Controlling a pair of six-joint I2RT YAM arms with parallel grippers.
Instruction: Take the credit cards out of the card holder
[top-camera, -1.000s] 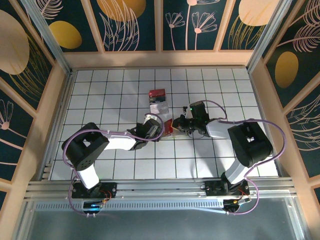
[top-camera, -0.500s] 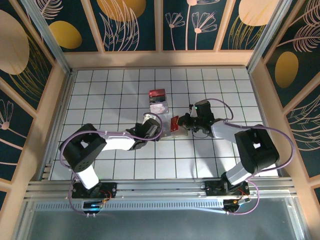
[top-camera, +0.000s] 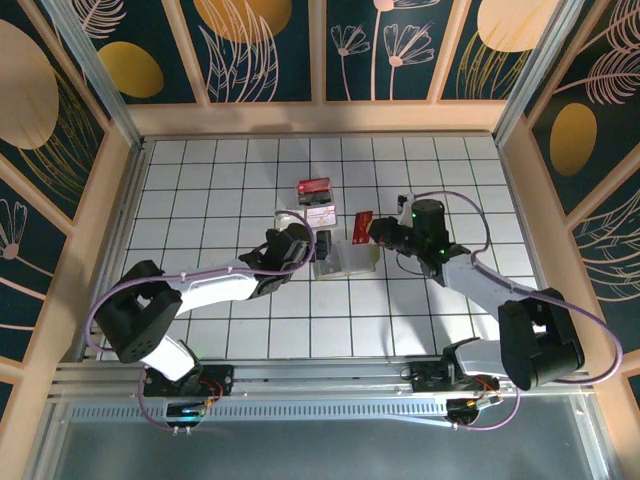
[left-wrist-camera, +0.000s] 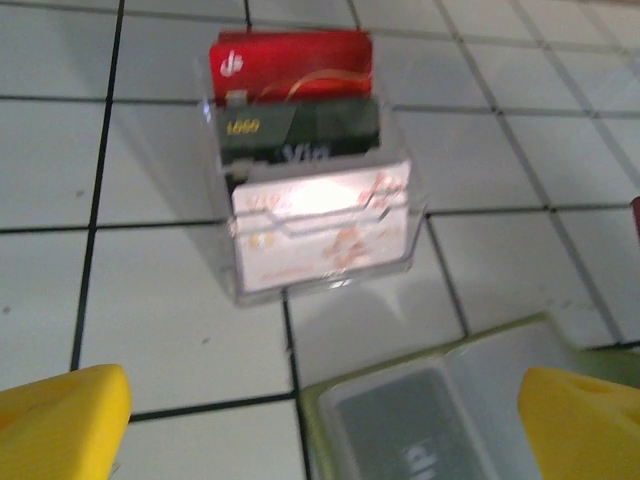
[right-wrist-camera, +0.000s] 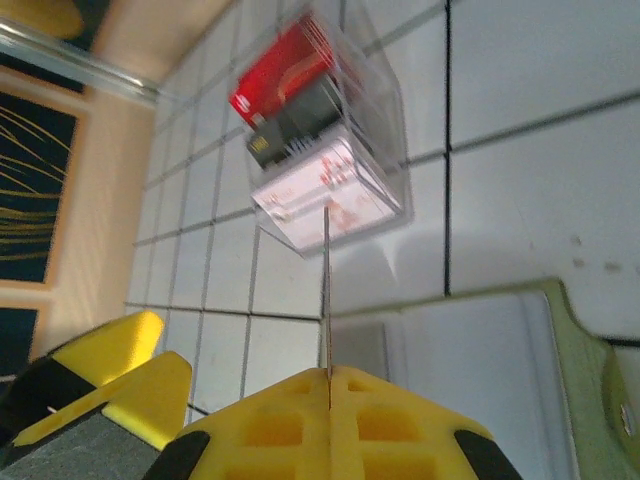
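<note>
Near the middle of the tiled table (top-camera: 200, 200) the card holder (top-camera: 348, 262) lies opened flat, pale inner side up, its green edge showing along the border. Just above it the right gripper (top-camera: 373, 231) is pinched tight on one red credit card (top-camera: 362, 224), which is lifted clear of the holder and stands on edge. From the right wrist that card (right-wrist-camera: 326, 290) appears as a thin vertical line rising out of the closed yellow fingers (right-wrist-camera: 290, 430), with the open card holder (right-wrist-camera: 480, 350) lying directly beneath and to the right of them.

On the holder's other side the left gripper (left-wrist-camera: 320, 420) hangs with its jaws spread wide and nothing between them; from the left wrist a corner of the holder (left-wrist-camera: 450, 400) lies on the tiles between the two yellow fingertips, nearer the right one.

Just beyond the holder stands a small clear box (left-wrist-camera: 310, 210) with red, dark and pale contents, apart from both grippers.
</note>
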